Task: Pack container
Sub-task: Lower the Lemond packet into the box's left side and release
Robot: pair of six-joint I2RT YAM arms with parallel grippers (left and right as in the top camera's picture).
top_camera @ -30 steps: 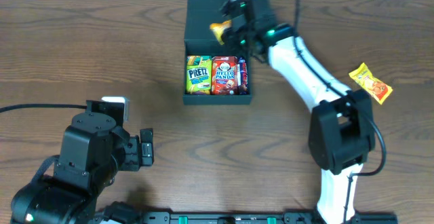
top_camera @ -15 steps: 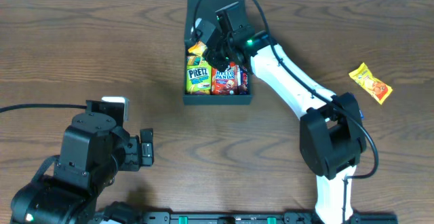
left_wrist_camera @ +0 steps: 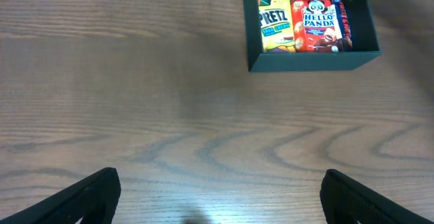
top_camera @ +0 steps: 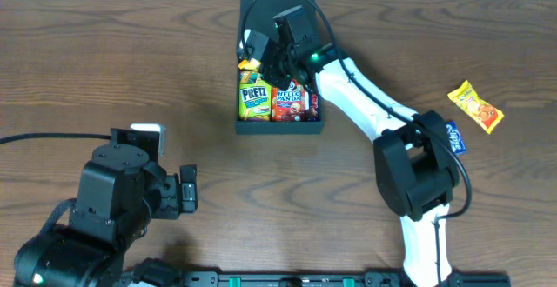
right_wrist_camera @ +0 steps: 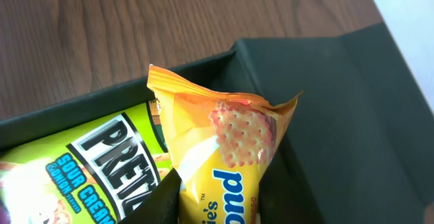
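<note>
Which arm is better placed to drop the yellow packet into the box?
Right. The right gripper holds the packet over the box, beside the Pretz. The left gripper is open, empty and far from the box.

Dark teal-black matte cardboard box (top_camera: pixel 278 128) (left_wrist_camera: pixel 312 60), roughly square and low-walled, upright and open at the far middle of the wooden table (top_camera: pixel 130 52). Hinged flap lid (right_wrist_camera: pixel 352 108) folded back on the far side. Near part filled with snack packets (top_camera: pixel 271 97) lying side by side, labels up. Far part largely hidden from above.
</note>
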